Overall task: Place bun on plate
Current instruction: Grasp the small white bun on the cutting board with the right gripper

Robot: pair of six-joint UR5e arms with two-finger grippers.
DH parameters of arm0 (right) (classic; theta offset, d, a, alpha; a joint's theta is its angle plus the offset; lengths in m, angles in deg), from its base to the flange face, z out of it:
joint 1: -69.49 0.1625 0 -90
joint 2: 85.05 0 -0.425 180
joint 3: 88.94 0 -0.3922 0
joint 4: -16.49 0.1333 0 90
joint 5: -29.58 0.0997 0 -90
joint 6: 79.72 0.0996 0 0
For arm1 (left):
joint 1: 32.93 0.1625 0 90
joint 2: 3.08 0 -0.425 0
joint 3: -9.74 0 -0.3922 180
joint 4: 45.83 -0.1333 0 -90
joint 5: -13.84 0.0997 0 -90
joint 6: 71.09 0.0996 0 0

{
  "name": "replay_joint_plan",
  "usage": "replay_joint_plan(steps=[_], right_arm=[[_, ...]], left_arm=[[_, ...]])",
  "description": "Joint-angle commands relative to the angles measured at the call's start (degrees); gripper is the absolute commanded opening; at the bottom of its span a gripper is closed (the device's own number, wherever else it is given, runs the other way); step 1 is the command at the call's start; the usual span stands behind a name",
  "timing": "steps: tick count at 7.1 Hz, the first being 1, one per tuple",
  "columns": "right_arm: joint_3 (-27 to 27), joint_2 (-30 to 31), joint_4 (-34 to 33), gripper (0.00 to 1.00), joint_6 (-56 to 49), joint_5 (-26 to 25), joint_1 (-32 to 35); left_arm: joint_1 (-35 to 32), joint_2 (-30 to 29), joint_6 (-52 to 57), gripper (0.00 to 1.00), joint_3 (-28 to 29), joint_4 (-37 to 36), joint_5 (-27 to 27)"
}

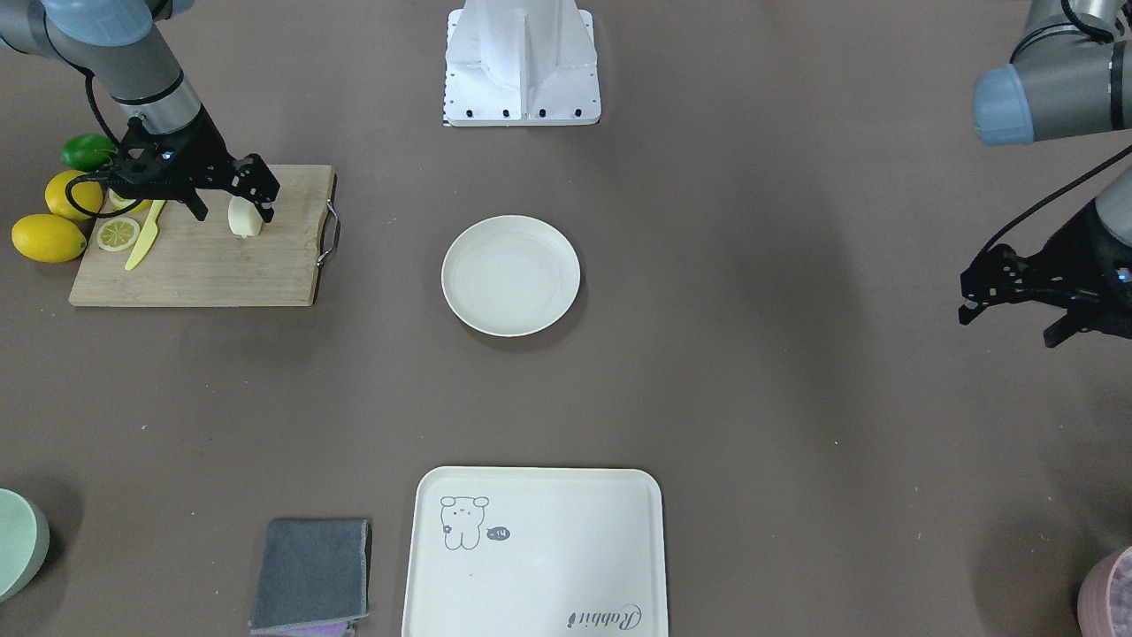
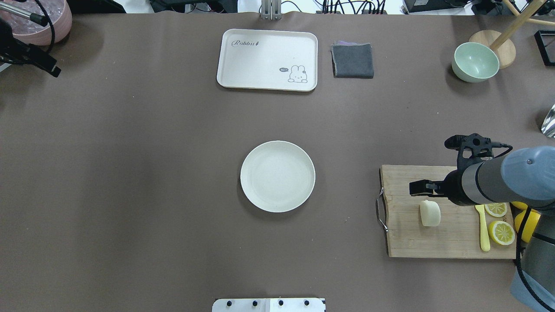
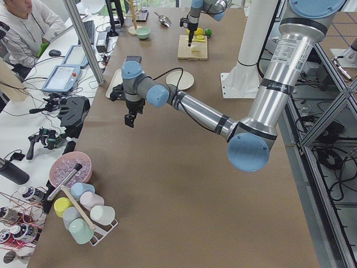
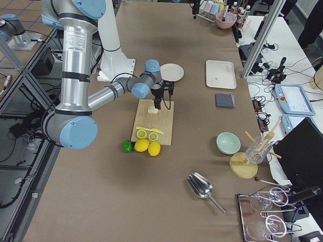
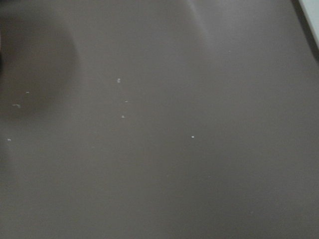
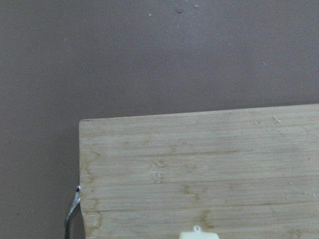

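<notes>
The bun (image 1: 245, 218) (image 2: 430, 213) is a pale cream lump lying on the wooden cutting board (image 1: 221, 265) (image 2: 451, 242). My right gripper (image 1: 234, 211) hovers just over it, open, one finger on each side in the front-facing view, holding nothing. Only the bun's tip (image 6: 199, 233) shows at the bottom edge of the right wrist view. The round off-white plate (image 1: 511, 276) (image 2: 277, 176) sits bare at the table's centre. My left gripper (image 1: 1008, 323) hangs open over bare table far to the side.
A yellow knife (image 2: 482, 229), lemon halves (image 2: 501, 232), whole lemons (image 1: 49, 237) and a lime (image 1: 87, 151) crowd the board's outer end. A rabbit tray (image 2: 267, 59), grey cloth (image 2: 352, 60), green bowl (image 2: 475, 62) and pink bowl (image 2: 41, 24) line the far side.
</notes>
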Motion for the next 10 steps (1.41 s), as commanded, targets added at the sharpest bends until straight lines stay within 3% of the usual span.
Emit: replay_joint_plan(steps=[1, 5, 7, 8, 10], right_arm=[[-0.46, 1.87, 0.0, 1.0, 0.03, -2.22, -3.19], [-3.27, 1.08, 0.35, 0.98, 0.29, -5.47, -5.65], [-2.93, 1.08, 0.27, 0.09, 0.12, -5.4, -6.45], [-2.84, 1.08, 0.27, 0.0, 0.12, -5.48, -7.15], [-1.96, 0.91, 0.27, 0.0, 0.12, -5.31, -7.33]], left_arm=[[-1.2, 0.77, 2.16, 0.98, 0.12, -1.03, 0.18], [-1.99, 0.77, 2.43, 0.98, 0.04, -0.85, 0.0], [-1.9, 0.77, 2.34, 0.98, 0.12, -0.85, 0.0], [-1.99, 0.77, 2.34, 0.98, 0.12, -0.85, 0.0], [-1.99, 0.77, 2.34, 0.98, 0.12, -0.85, 0.0]])
